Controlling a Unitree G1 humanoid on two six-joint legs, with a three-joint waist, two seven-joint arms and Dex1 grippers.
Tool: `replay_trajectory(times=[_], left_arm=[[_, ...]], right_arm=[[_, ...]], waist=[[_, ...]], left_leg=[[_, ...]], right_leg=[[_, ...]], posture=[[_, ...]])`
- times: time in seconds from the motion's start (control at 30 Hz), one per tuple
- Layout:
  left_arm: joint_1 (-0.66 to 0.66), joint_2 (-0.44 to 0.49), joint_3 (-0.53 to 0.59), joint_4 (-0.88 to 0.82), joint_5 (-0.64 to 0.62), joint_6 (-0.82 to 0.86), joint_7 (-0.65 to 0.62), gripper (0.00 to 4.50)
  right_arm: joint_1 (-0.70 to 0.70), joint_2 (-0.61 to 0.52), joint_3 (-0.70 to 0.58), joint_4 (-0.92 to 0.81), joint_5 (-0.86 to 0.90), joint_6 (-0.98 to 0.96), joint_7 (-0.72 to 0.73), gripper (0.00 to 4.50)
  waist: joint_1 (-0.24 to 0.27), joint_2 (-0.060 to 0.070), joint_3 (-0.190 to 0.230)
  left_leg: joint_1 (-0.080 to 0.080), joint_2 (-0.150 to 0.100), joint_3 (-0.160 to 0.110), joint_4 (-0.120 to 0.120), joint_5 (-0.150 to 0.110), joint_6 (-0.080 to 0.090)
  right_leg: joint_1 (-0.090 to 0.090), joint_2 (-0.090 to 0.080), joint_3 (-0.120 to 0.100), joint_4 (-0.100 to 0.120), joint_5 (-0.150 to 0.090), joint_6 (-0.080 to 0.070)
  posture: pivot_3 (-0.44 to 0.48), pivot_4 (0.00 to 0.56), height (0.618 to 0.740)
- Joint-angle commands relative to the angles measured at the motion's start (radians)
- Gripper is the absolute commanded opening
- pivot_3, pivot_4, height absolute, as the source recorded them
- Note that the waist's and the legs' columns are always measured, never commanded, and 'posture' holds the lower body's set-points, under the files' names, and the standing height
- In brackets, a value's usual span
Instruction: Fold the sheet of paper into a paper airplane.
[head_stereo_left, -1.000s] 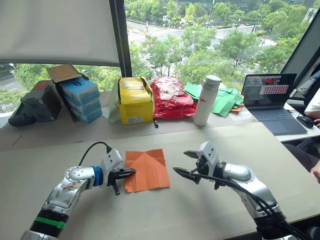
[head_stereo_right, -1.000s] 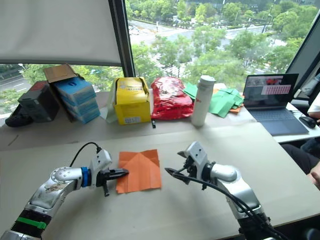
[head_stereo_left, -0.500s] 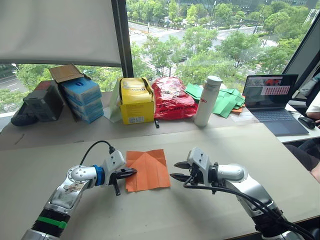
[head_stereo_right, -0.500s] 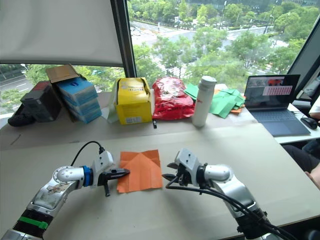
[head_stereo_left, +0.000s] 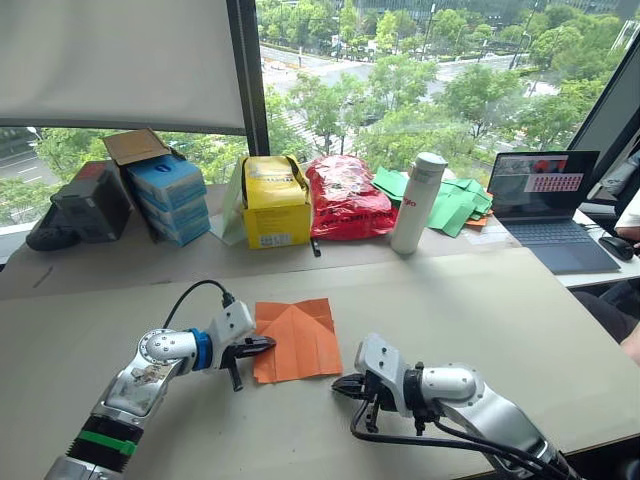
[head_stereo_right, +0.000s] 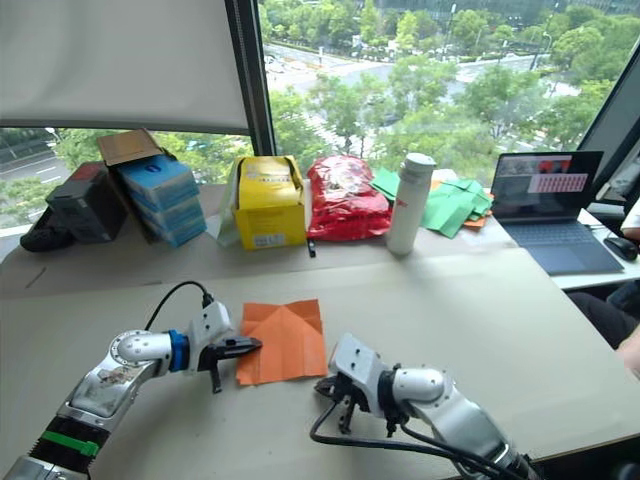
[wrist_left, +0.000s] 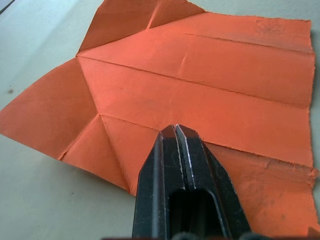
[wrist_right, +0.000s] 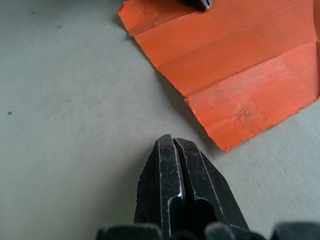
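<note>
Beige tabletop (head_stereo_left: 520, 330) is occupied centrally by the creased, partly folded orange paper sheet (head_stereo_left: 294, 339); its left edge is pressed by the closed left gripper (head_stereo_left: 262, 345), while the right gripper (head_stereo_left: 343, 385), fingers together, is held just off its near-right corner.

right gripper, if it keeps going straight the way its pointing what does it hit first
Probably the near corner of the orange paper. The right gripper is shut and low over bare table, its tips just short of that edge.

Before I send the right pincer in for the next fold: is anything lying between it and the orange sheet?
Nothing visible. The right pincer is shut, just off the near corner of the sheet of paper, with bare table between them. The left pincer presses the sheet's opposite edge, out of that path.
</note>
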Motion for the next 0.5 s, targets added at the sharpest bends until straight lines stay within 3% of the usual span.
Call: replay_trajectory(times=[0.03,0.2,0.5], left_arm=[[-0.011,0.005,-0.059,0.065,0.054,0.007,-0.030,0.00],[-0.066,-0.007,-0.084,0.131,0.081,-0.020,-0.057,0.00],[-0.112,-0.032,-0.108,0.201,0.105,-0.064,-0.091,0.00]], right_arm=[[0.038,0.028,0.012,-0.057,-0.047,0.046,-0.091,0.01],[0.076,0.072,0.019,-0.091,-0.090,0.099,-0.186,0.01],[0.100,0.134,-0.018,-0.095,-0.101,0.132,-0.293,0.01]], waist=[[0.001,0.000,-0.001],[0.002,0.001,-0.001],[0.004,0.001,-0.001]], left_leg=[[0.001,0.000,0.000,0.000,0.000,0.000],[0.016,0.001,-0.003,-0.001,-0.003,0.005],[0.016,0.000,-0.003,0.000,-0.003,0.005]], right_leg=[[0.001,0.000,-0.002,0.000,0.000,0.000],[0.018,0.000,-0.008,-0.003,-0.001,0.001],[0.019,0.001,-0.009,-0.003,-0.002,0.002]], posture=[[0.000,0.150,0.740],[0.000,0.150,0.740],[0.000,0.150,0.740]])
